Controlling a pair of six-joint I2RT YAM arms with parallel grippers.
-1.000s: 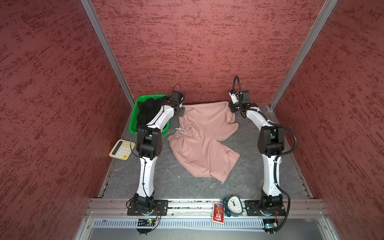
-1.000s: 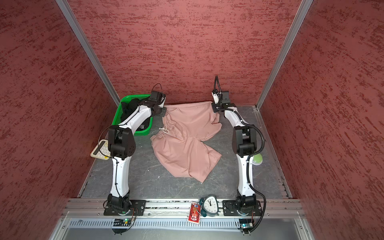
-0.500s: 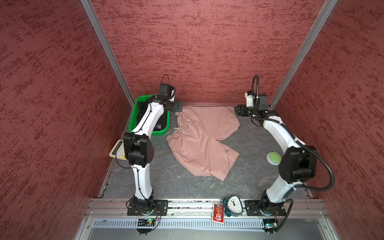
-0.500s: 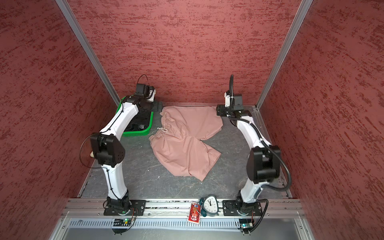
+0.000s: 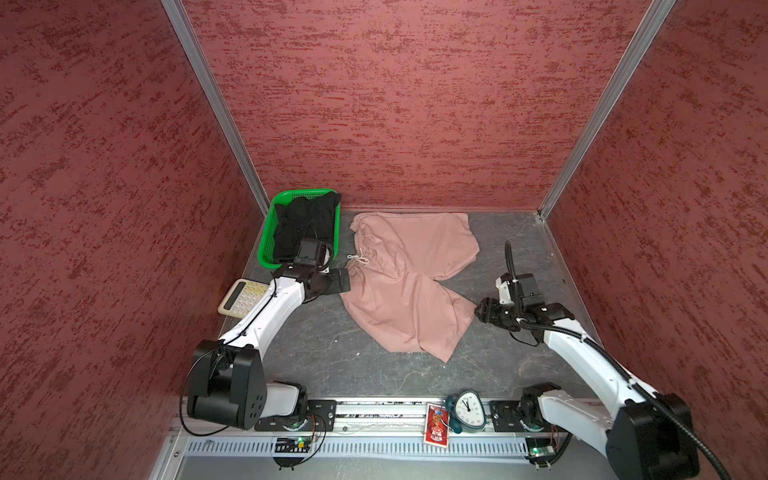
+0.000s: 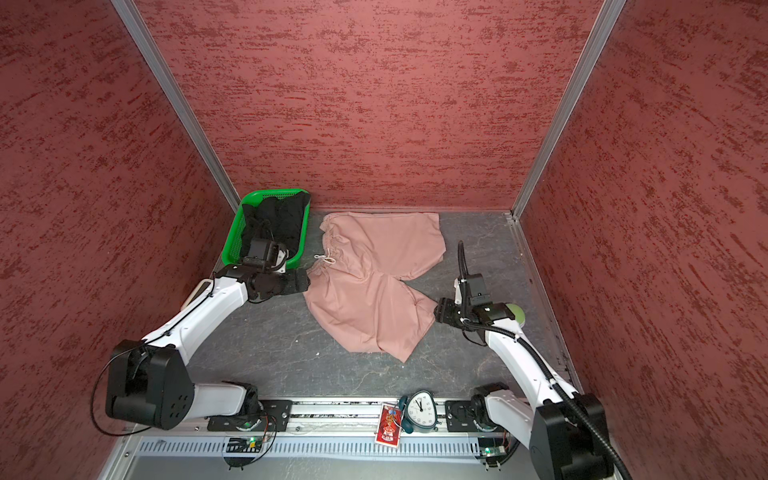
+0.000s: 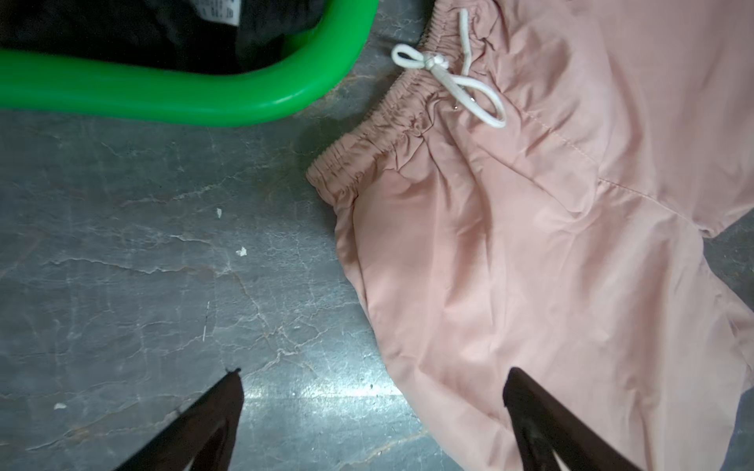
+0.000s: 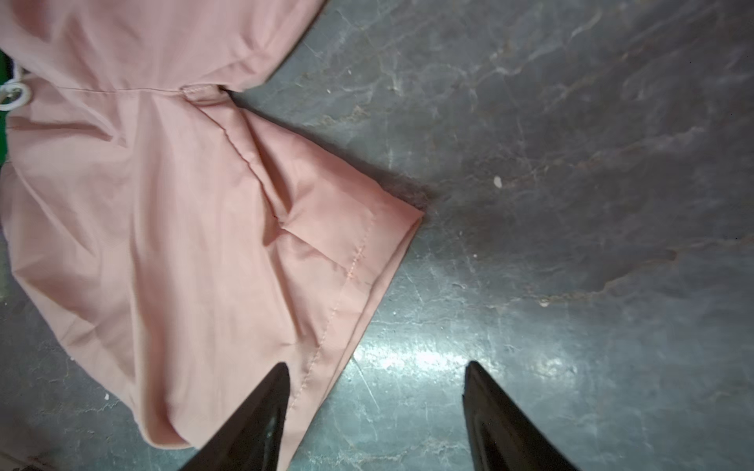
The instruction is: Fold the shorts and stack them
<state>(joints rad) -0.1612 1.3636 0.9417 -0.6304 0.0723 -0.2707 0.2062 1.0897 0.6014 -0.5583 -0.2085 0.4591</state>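
Note:
The pink shorts [image 5: 407, 282] [image 6: 374, 282] lie spread on the grey table, waistband and white drawstring [image 7: 449, 81] toward the left. The black shorts [image 5: 305, 224] [image 6: 274, 224] sit bunched in the green basket [image 5: 266, 232]. My left gripper [image 5: 347, 282] [image 7: 374, 372] is open at the pink shorts' left edge, just below the waistband: one finger over cloth, one over bare table. My right gripper [image 5: 478, 311] [image 8: 376, 364] is open at the hem corner of the nearer leg [image 8: 367, 261], likewise straddling the cloth's edge. Neither holds anything.
A calculator [image 5: 243, 297] lies left of my left arm, below the basket. A clock [image 5: 467, 409] and a red card [image 5: 435, 424] sit on the front rail. A green round object [image 6: 515, 313] shows behind my right wrist. Red walls enclose three sides.
Both arms have come back from the shorts' far corners toward the front. The left gripper has opened wide. The pink shorts now lie flatter, far edge along the back wall.

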